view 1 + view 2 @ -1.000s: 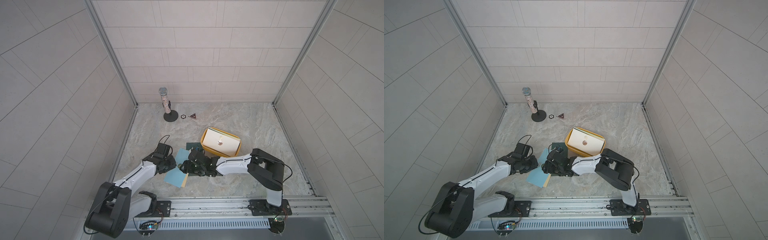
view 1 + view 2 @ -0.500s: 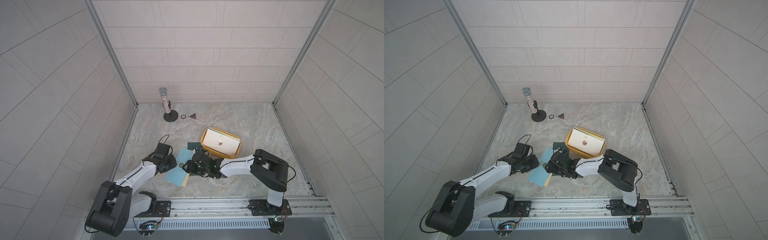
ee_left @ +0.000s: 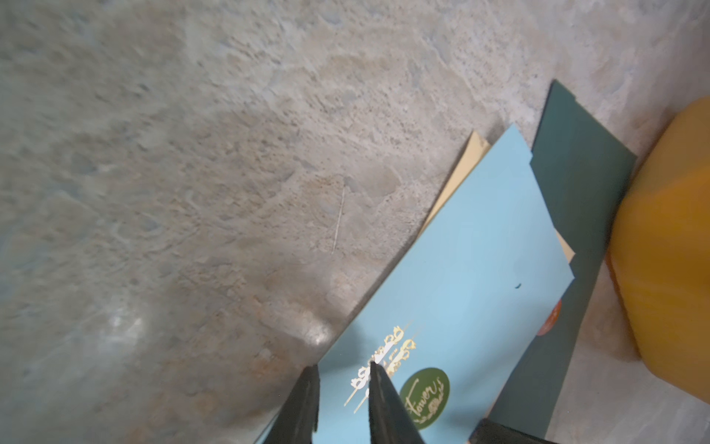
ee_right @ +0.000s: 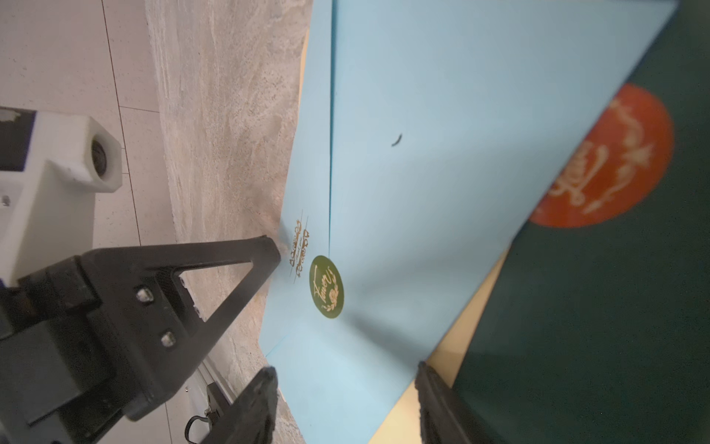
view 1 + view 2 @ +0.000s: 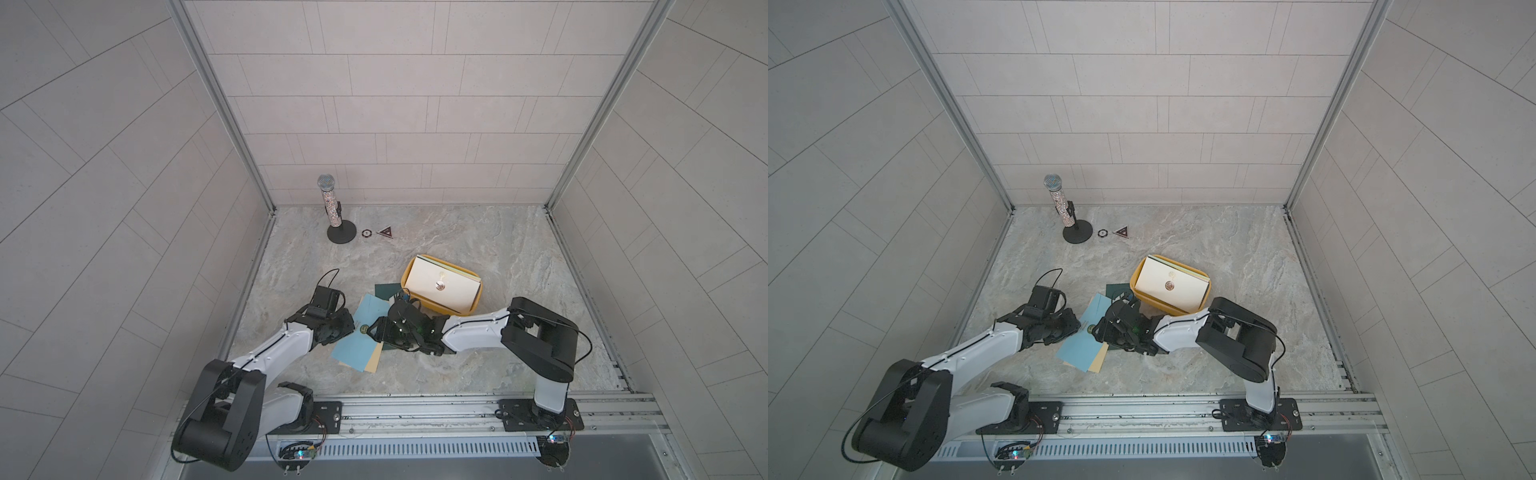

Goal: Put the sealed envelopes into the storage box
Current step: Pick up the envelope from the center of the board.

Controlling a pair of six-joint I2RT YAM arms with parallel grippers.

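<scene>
Left gripper [image 3: 344, 367] has its jaws only narrowly apart. They straddle the long edge of the light blue envelope [image 3: 461, 276] beside its green round seal [image 3: 424, 398], with one fingertip over the paper and the other over the bare marble tabletop [image 3: 192, 173]. A gap shows between the tips, so I judge the envelope is not pinched. Right gripper [image 4: 344, 368] comes in from the opposite side with its jaws wide. It reaches across a corner of the same envelope and has nothing clamped.

Done: the mustard-yellow storage box [image 5: 406, 277] holds a cream envelope [image 5: 455, 293]. It lies flat on top, seal up, and fills most of the opening. A thin edge of another envelope seems to show beneath it along the far rim. How many lie underneath cannot be told.

Left: three envelopes lie on the tabletop in an overlapping fan just beside the box, between the two grippers. The light blue one is uppermost. A tan envelope [image 5: 375, 357] sticks out from under it at the near end. A dark green envelope [image 3: 576, 184] with an orange-red seal [image 4: 603, 161] is partly covered by the blue one, and its far end is touching or nearly touching the box wall.

By this reckoning the job is partway through. The step in hand looks like raising the light blue envelope's edge off the tabletop so that a gripper can take it. The tan and dark green ones would follow.
</scene>
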